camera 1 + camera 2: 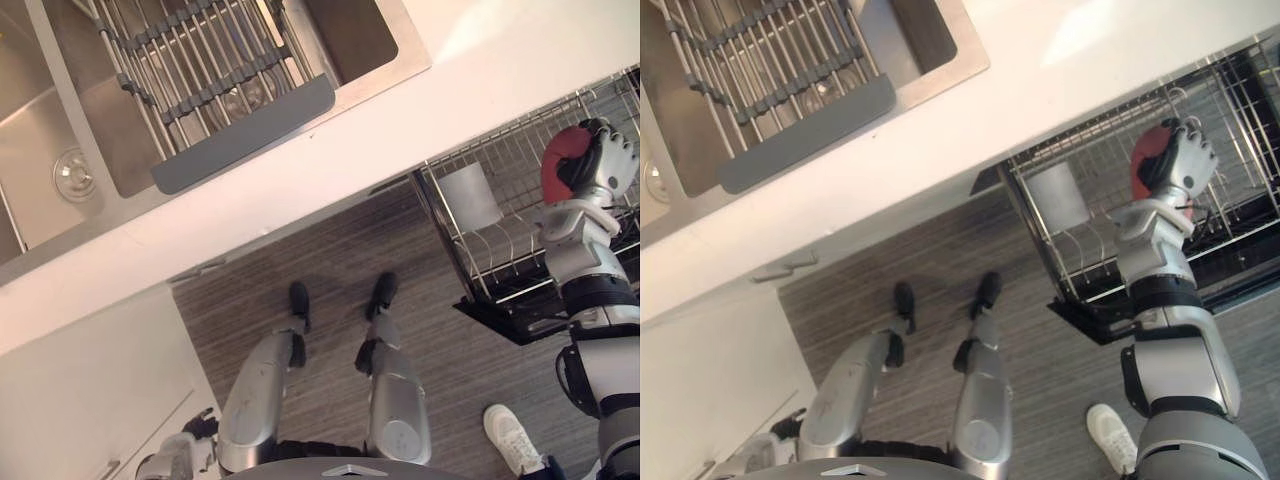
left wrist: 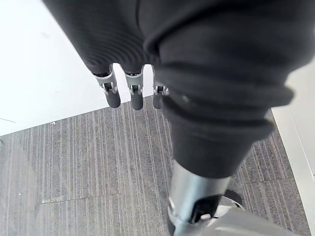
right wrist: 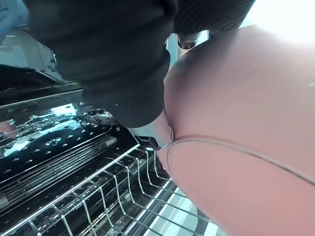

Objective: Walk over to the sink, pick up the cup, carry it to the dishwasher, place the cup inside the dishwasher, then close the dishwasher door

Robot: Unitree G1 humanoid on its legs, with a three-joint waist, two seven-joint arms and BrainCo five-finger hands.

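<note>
We are holding the red cup (image 1: 560, 158) in our right hand (image 1: 606, 160), fingers curled round its wall, above the dishwasher rack (image 1: 500, 258). It is looking light, stiff and smooth, maybe slippery, so gripping round the body is seeming safest. Our left hand (image 2: 135, 98) is hanging relaxed.

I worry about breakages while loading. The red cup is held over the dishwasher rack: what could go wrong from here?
1. The right hand holds the red cup over the wire rack; let go from there, it might bounce or tip on the tines.
2. A grey cup stands in the rack nearby; a drifting descent could knock it.
3. A person's shoe is close beside the robot, so stepping to close the door could be obstructed.
</note>
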